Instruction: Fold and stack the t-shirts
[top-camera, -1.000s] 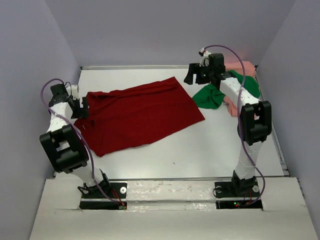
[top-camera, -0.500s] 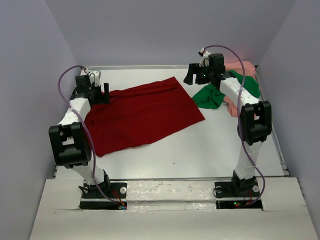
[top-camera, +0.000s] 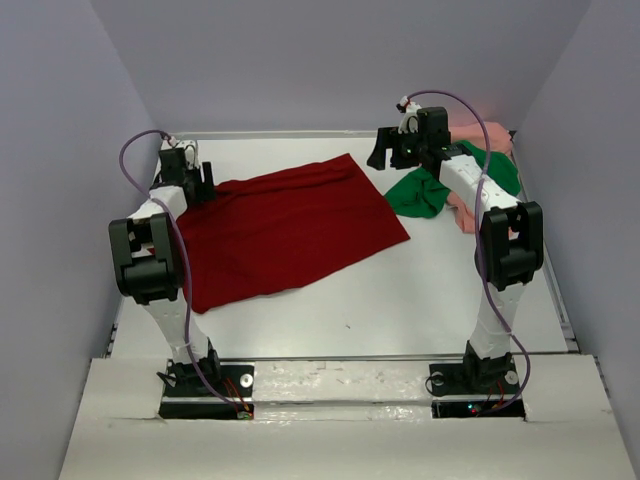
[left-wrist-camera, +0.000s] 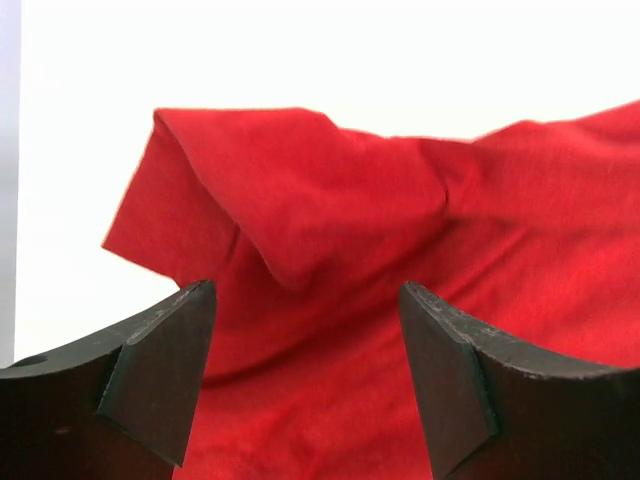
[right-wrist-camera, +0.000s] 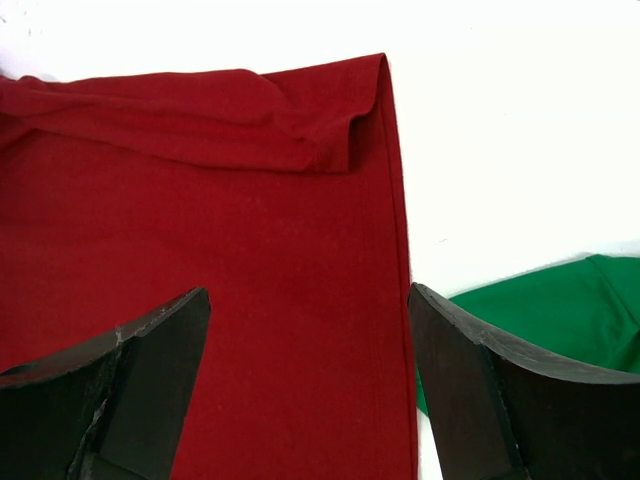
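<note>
Red t-shirt (top-camera: 290, 225), green t-shirt (top-camera: 420, 195), pink t-shirt (top-camera: 487, 133)

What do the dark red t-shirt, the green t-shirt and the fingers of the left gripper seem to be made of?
Dark red t-shirt: soft matte cloth, probably cotton knit; it wrinkles and its sleeve folds over.
Green t-shirt: similar matte cloth, crumpled in a heap.
Fingers of the left gripper: apparently hard black plastic, dull finish, with crisp moulded edges.
</note>
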